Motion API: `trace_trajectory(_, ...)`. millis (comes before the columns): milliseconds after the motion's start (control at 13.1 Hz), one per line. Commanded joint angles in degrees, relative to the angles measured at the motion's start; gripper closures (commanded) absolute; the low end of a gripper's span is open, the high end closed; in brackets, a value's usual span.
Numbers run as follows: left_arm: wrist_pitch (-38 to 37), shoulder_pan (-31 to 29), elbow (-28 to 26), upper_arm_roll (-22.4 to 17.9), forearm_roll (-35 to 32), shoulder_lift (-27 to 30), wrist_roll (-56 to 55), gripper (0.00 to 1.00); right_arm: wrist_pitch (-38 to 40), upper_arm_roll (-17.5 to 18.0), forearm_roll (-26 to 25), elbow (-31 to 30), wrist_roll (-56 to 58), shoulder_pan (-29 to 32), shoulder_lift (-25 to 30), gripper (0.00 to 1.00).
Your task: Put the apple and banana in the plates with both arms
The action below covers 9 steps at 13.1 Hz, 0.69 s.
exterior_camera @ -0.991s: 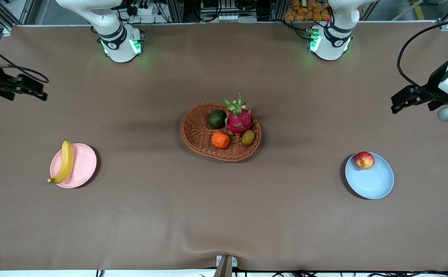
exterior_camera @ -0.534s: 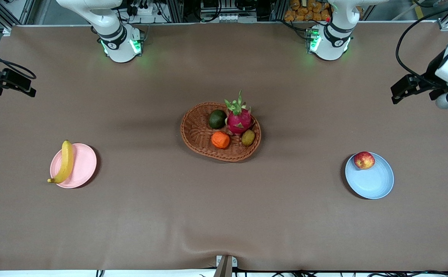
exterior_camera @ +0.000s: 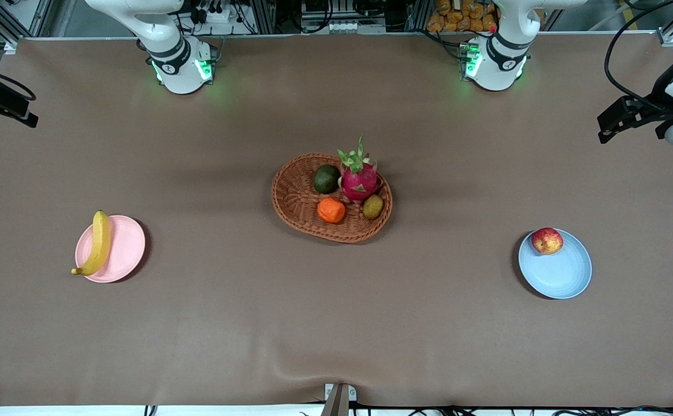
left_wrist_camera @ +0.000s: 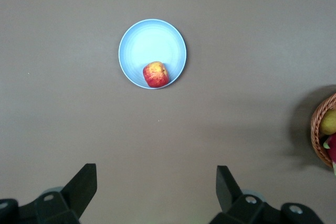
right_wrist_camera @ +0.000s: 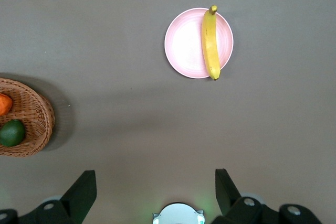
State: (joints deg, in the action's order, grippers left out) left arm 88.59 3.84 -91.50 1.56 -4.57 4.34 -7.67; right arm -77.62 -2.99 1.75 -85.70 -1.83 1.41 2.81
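The banana (exterior_camera: 98,242) lies along the edge of the pale pink plate (exterior_camera: 125,245) toward the right arm's end of the table; its dark tip hangs over the rim. The apple (exterior_camera: 547,241) sits on the pale blue plate (exterior_camera: 561,271) toward the left arm's end. My left gripper (exterior_camera: 608,124) is open and empty, up in the air over the table's end by the blue plate (left_wrist_camera: 149,43) and apple (left_wrist_camera: 156,74). My right gripper (exterior_camera: 15,112) is open and empty, up over the other end, looking down on the pink plate (right_wrist_camera: 184,43) and banana (right_wrist_camera: 210,43).
A brown wicker basket (exterior_camera: 296,199) stands mid-table with a pink dragon fruit (exterior_camera: 359,180), an orange fruit (exterior_camera: 331,210), a dark green fruit (exterior_camera: 326,178) and a small brownish fruit (exterior_camera: 373,206). The arms' bases (exterior_camera: 180,63) stand along the table's edge farthest from the front camera.
Both grippers have drawn away from the plates, toward the table's outer ends and the base side. The apple, banana and plates have not moved.
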Motion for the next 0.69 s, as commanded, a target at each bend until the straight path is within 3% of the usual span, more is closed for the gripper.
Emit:
trace_trajectory(0, -0.61, 0.29, 1.33, -0.5, -0.26, -1.0, 0.99, 0.0, -0.42, 0.62, 0.36, 0.19, -0.02, 0.79, 0.36, 0.0)
trace_trajectory(610, 1.23, -0.06, -1.65, -0.41, 0.26, -0.04, 2.13, 0.0, -2.89, 0.88, -0.79, 0.19, -0.8, 0.17, 0.45, 0.0)
